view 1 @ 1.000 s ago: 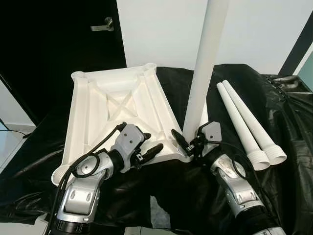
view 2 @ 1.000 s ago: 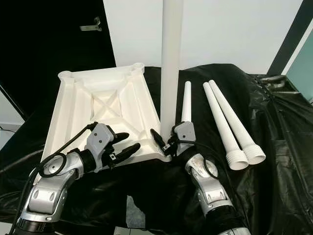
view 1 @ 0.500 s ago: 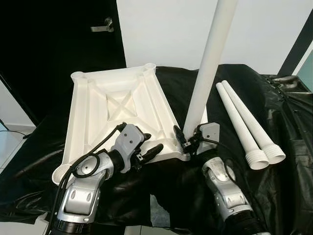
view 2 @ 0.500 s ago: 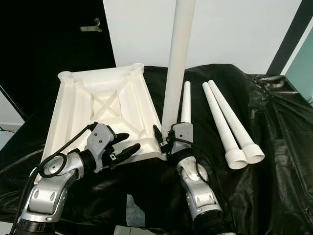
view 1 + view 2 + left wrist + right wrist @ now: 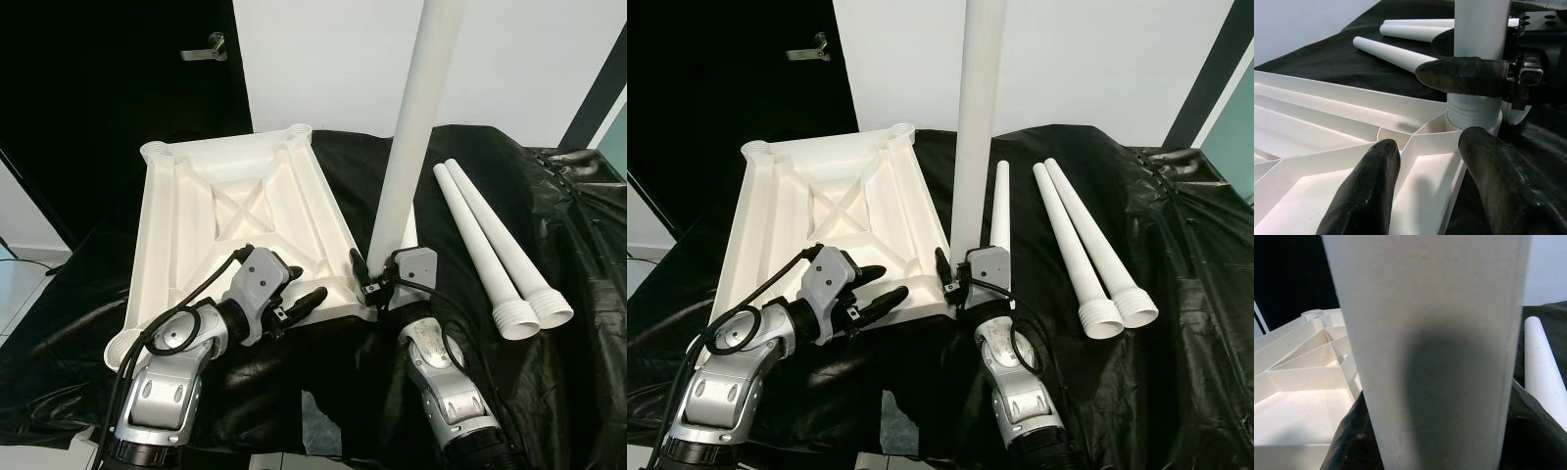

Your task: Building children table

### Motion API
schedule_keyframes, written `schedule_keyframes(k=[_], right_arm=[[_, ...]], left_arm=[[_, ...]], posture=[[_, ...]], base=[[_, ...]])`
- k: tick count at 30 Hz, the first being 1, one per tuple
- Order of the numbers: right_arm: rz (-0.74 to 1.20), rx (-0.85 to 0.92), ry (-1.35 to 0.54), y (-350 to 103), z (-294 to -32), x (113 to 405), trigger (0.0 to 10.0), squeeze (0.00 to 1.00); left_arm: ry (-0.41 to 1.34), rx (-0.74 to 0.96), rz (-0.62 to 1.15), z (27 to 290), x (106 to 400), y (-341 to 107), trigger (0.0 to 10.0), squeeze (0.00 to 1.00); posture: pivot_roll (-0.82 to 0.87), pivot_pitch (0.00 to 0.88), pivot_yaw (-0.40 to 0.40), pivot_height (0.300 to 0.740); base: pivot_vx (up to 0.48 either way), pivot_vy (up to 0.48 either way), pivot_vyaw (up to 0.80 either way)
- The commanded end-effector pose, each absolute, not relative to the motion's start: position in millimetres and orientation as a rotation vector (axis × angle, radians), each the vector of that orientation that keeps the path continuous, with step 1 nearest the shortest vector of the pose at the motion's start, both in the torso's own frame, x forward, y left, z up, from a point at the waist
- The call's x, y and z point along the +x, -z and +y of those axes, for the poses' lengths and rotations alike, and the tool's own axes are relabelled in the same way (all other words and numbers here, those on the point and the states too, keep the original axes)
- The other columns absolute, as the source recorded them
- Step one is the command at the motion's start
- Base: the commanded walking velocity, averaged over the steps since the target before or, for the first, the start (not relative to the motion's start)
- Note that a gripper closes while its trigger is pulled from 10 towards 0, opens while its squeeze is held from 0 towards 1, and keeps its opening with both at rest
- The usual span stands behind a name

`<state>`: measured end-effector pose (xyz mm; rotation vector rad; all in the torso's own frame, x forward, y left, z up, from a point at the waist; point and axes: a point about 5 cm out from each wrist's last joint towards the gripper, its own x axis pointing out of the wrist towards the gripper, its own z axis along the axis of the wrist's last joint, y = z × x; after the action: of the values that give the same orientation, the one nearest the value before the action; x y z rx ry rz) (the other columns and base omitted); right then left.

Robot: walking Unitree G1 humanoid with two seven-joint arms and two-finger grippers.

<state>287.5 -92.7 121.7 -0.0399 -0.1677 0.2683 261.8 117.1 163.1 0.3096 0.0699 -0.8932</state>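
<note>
The white table leg [image 5: 411, 127] is standing nearly upright with its threaded foot in the near right corner socket of the upside-down tabletop [image 5: 196, 211], which is lying on the black-draped surface [image 5: 578, 245]. The right gripper [image 5: 370, 282] is clasping the leg just above the socket. The left gripper [image 5: 299, 302] is resting with its fingers [image 5: 1366, 191] spread apart over the tabletop's near edge. Three spare legs [image 5: 1087, 245] are lying beside it, to the right.

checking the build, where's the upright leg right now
The upright leg stands in the near right corner socket of the upside-down tabletop, with the right gripper shut on its base and the three spare legs lying to its right.
</note>
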Motion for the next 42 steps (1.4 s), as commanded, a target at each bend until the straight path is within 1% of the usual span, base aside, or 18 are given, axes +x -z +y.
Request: schedule_keyframes(k=[1,4,14,29,34,39,42], right_arm=[[-0.106,-0.007,-0.278,-109.9,-95.5,283.7,10.0,0.0],[-0.188,0.036,-0.286,-126.5,-95.5,283.9,10.0,0.0],[-0.249,0.01,-0.313,-139.8,-93.3,284.9,10.0,0.0],[-0.192,-0.025,-0.328,-128.0,-94.9,283.5,10.0,0.0],[-0.142,-0.004,-0.296,-120.2,-98.2,283.5,10.0,0.0],[-0.133,0.137,-0.278,-122.3,-101.2,283.6,10.0,0.0],[-0.126,0.161,-0.265,-122.9,-103.0,284.0,10.0,0.0]], left_arm=[[0.765,0.313,0.042,121.4,266.0,-167.0,10.0,0.0],[0.764,0.312,0.041,121.0,265.9,-166.5,10.0,0.0],[0.764,0.309,0.03,118.5,267.1,-167.1,10.0,0.0],[0.775,0.31,0.029,117.2,266.6,-166.3,10.0,0.0],[0.775,0.308,0.029,117.0,266.1,-166.5,10.0,0.0],[0.773,0.305,0.03,117.2,264.9,-166.8,10.0,0.0],[0.772,0.304,0.032,117.4,263.9,-166.3,10.0,0.0]], posture=[[0.13,0.0,0.002,0.74],[0.12,0.0,-0.003,0.74],[0.12,0.0,-0.012,0.74],[0.12,0.0,-0.011,0.74],[0.12,0.0,-0.01,0.74],[0.12,0.0,-0.007,0.74],[0.12,0.0,-0.007,0.74]], base=[[0.0,0.0,0.0],[0.0,0.0,0.0],[0.0,0.0,0.0],[0.0,0.0,0.0],[0.0,0.0,0.0],[0.0,0.0,0.0],[0.0,0.0,0.0]])
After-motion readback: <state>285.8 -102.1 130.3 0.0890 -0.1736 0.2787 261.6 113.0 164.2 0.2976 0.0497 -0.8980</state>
